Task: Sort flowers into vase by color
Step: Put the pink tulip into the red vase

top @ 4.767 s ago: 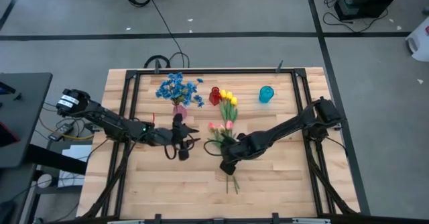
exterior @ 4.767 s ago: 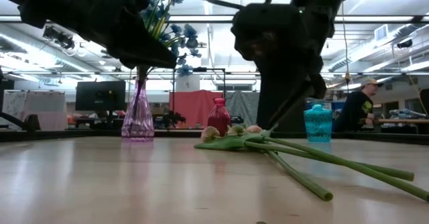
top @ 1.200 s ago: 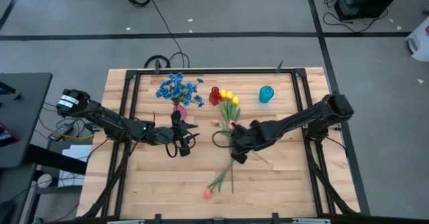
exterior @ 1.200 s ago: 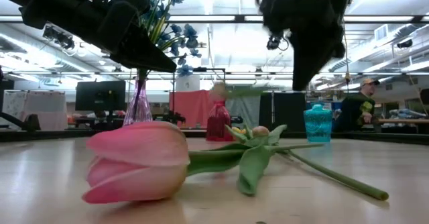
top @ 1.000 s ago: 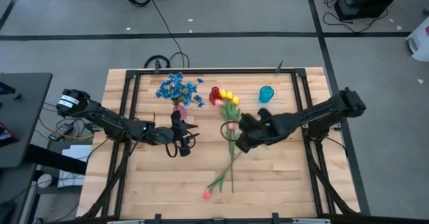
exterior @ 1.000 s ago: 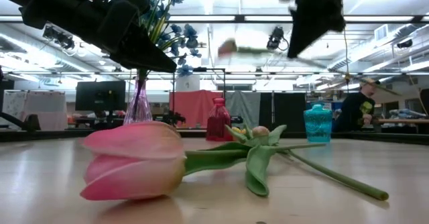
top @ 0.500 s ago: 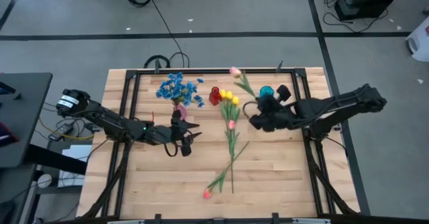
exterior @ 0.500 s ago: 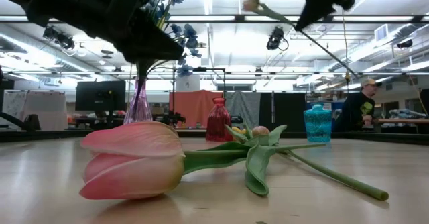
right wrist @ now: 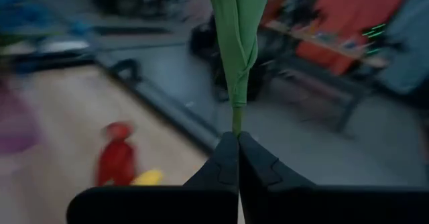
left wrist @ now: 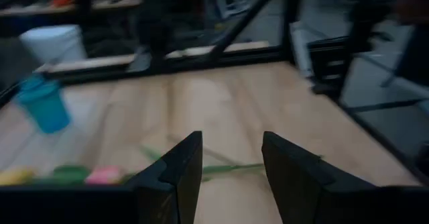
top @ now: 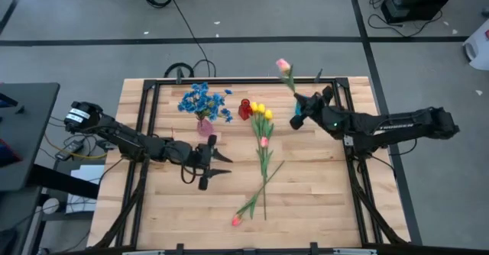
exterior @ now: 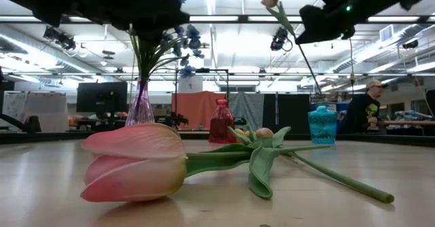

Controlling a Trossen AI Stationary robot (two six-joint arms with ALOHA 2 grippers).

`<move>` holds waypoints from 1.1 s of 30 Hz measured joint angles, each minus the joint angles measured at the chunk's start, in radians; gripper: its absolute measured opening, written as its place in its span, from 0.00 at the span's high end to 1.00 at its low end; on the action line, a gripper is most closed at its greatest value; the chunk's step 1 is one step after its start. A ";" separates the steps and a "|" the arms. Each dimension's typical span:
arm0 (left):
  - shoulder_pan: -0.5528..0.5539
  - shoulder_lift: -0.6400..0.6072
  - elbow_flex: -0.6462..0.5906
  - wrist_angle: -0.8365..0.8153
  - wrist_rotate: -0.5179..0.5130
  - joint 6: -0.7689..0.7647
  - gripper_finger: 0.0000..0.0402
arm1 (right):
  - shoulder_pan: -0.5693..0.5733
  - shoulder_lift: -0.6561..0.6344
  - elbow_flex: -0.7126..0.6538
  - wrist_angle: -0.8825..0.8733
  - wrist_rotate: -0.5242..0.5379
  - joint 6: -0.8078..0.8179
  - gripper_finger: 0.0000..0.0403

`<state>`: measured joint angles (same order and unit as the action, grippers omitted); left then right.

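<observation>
On the left of the table [top: 176, 209], our left gripper [top: 216, 163] hovers well above the wood just in front of the pink vase [top: 205, 126], its fingers [left wrist: 177, 177] spread apart with nothing between them. That vase stands upright near the far edge and holds the bunch of blue flowers [top: 202, 100], whose stems we see rising from its neck in the low view. Just to the right stands a small red vase [top: 244, 108], and beside it lie the yellow tulips [top: 261, 111], blossoms toward the far edge and stems running down the middle of the table, with a pink tulip [top: 263, 142] lying among them. Nearer the front edge another pink tulip [top: 236, 221] rests on the wood, its stem crossing the others; it fills the foreground of the low view. Farther right, our right gripper [top: 296, 119] is raised above the table beside the blue vase [exterior: 322, 126], its fingers [right wrist: 224, 167] pressed together on the green stem of a third pink tulip [top: 283, 65], which tilts up and away so that the blossom hangs out past the far edge of the table. A person [exterior: 359, 111] sits in the room behind.
</observation>
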<state>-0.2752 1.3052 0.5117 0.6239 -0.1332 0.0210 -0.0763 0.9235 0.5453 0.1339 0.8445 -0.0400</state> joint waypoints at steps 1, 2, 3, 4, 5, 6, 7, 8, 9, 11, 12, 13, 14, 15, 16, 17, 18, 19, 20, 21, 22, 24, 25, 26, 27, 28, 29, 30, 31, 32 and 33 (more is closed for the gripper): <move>-0.001 0.000 0.000 0.007 0.015 0.004 0.59 | -0.014 0.000 -0.017 0.051 0.016 -0.028 0.99; -0.001 0.000 0.000 0.013 0.019 0.005 0.59 | -0.026 0.000 -0.033 0.094 0.028 -0.056 0.99; -0.001 0.000 0.000 0.016 0.019 0.006 0.59 | -0.037 0.000 -0.044 0.125 0.035 -0.082 0.99; -0.001 0.000 0.000 0.016 0.016 0.007 0.59 | -0.046 0.000 -0.052 0.147 0.038 -0.104 0.99; -0.001 0.000 0.000 0.013 0.009 0.007 0.59 | -0.055 0.000 -0.058 0.167 0.042 -0.124 0.99; 0.000 0.000 0.000 0.010 0.000 0.007 0.59 | -0.062 0.000 -0.065 0.189 0.049 -0.145 0.99; 0.000 0.000 0.000 0.009 -0.008 0.007 0.59 | -0.071 0.000 -0.070 0.212 0.051 -0.162 0.99; 0.000 0.000 0.000 0.011 -0.014 0.008 0.59 | -0.080 0.000 -0.077 0.238 0.051 -0.179 0.99; 0.000 0.000 0.000 0.011 -0.025 0.009 0.59 | -0.090 0.000 -0.083 0.264 0.047 -0.195 0.99; 0.000 0.000 0.000 0.011 -0.037 0.009 0.59 | -0.112 0.000 -0.096 0.297 0.019 -0.204 0.99; 0.000 0.000 0.000 0.011 -0.042 0.010 0.59 | -0.125 0.000 -0.102 0.303 0.001 -0.203 0.99; 0.000 0.000 0.000 0.011 -0.048 0.009 0.59 | -0.138 0.000 -0.108 0.303 -0.012 -0.202 0.99; 0.000 0.000 0.000 0.011 -0.052 0.009 0.59 | -0.152 0.000 -0.115 0.302 -0.026 -0.200 0.99; 0.000 0.000 0.000 0.010 -0.052 0.009 0.59 | -0.164 0.000 -0.123 0.303 -0.032 -0.196 0.99; 0.000 0.000 0.000 0.010 -0.052 0.009 0.59 | -0.171 0.001 -0.131 0.313 -0.043 -0.190 0.99; 0.000 0.000 0.000 0.009 -0.052 0.009 0.59 | -0.177 0.001 -0.136 0.333 -0.057 -0.181 0.99; 0.000 0.000 0.000 0.010 -0.052 0.009 0.59 | -0.180 0.001 -0.140 0.367 -0.079 -0.171 0.99; 0.000 0.000 0.000 0.010 -0.052 0.009 0.59 | -0.180 0.001 -0.141 0.407 -0.116 -0.159 0.99; 0.000 0.000 0.000 0.009 -0.052 0.009 0.59 | -0.180 0.002 -0.141 0.450 -0.171 -0.140 0.99; 0.000 0.000 0.000 0.009 -0.054 0.009 0.59 | -0.180 0.007 -0.141 0.494 -0.240 -0.117 0.99; 0.000 0.000 0.000 0.009 -0.057 0.009 0.59 | -0.180 0.015 -0.141 0.536 -0.311 -0.091 0.99; 0.000 0.000 0.000 0.010 -0.066 0.010 0.59 | -0.180 0.046 -0.141 0.613 -0.430 -0.054 0.99; 0.000 0.000 0.000 0.010 -0.072 0.017 0.59 | -0.179 0.066 -0.141 0.651 -0.474 -0.036 0.99; 0.000 0.000 0.000 0.011 -0.076 0.025 0.59 | -0.179 0.089 -0.141 0.693 -0.510 -0.021 0.99; 0.000 0.000 0.000 0.014 -0.078 0.030 0.59 | -0.180 0.116 -0.141 0.729 -0.538 -0.010 0.99; 0.000 0.000 0.000 0.017 -0.078 0.033 0.59 | -0.182 0.148 -0.141 0.768 -0.559 -0.004 0.99; 0.000 0.000 0.000 0.022 -0.078 0.042 0.59 | -0.183 0.183 -0.141 0.812 -0.575 0.001 0.99; 0.000 0.000 0.000 0.028 -0.078 0.053 0.59 | -0.183 0.220 -0.141 0.856 -0.583 0.007 0.99; 0.000 0.000 0.000 0.036 -0.078 0.058 0.59 | -0.183 0.258 -0.141 0.910 -0.588 0.015 0.99; 0.000 0.000 0.000 0.042 -0.078 0.059 0.59 | -0.183 0.299 -0.141 0.967 -0.600 0.020 0.99; 0.000 0.000 0.000 0.045 -0.078 0.059 0.59 | -0.183 0.337 -0.141 1.028 -0.613 0.023 0.99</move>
<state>-0.2749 1.3056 0.5117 0.6688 -0.2111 0.0799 -0.2588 1.2607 0.4042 1.1618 0.2318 -0.0174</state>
